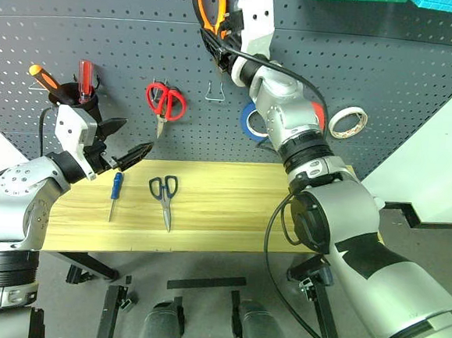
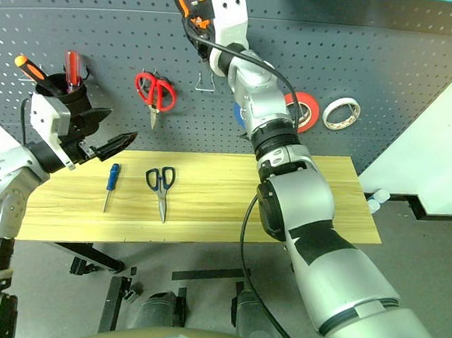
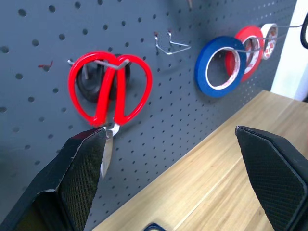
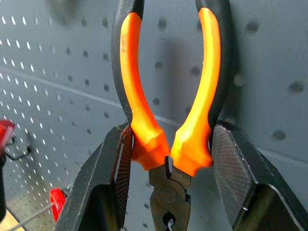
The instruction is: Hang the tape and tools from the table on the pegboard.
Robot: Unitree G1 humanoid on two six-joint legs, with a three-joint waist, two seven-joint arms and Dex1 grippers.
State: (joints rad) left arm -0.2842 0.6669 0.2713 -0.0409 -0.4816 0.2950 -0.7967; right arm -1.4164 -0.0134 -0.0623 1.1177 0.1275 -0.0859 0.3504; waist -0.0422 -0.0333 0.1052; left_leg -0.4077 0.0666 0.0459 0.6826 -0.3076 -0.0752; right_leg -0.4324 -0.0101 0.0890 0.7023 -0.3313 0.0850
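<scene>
the right gripper [image 4: 166,168] is clamped on the pliers [image 4: 166,110], its two black fingers pressing the orange-and-black handles just above the pivot. in the head views the right arm reaches up to the top centre of the frame, and the pliers [image 1: 210,3] are held against the dark grey pegboard [image 1: 389,80] with the handles pointing up and the nose down, so the long axis runs close to vertical along the board. the move ahead looks like a hang: the gap between the handles has to meet a hook, and no hook can be made out at the handles, so how near they are to one cannot be told. an empty wire hook [image 1: 214,92] sits lower, below the pliers

the blue tape [image 1: 251,122] already hangs on the board at centre frame, partly behind the right forearm, beside a red-orange roll [image 3: 246,46] and a white roll [image 1: 348,121]

the left gripper [image 1: 124,144] hovers at the left of the frame, jaws spread wide and holding nothing, pointing roughly level toward the board. on the light-wood table [image 1: 231,208] below and just right of it lie the blue-handled screwdriver [image 1: 115,192] and the dark-handled scissors [image 1: 163,198], both lengthwise toward the front edge, blades and tip nearer the camera. the left arm is plainly the nearer one to both

red-handled scissors [image 1: 165,102] hang above them
</scene>
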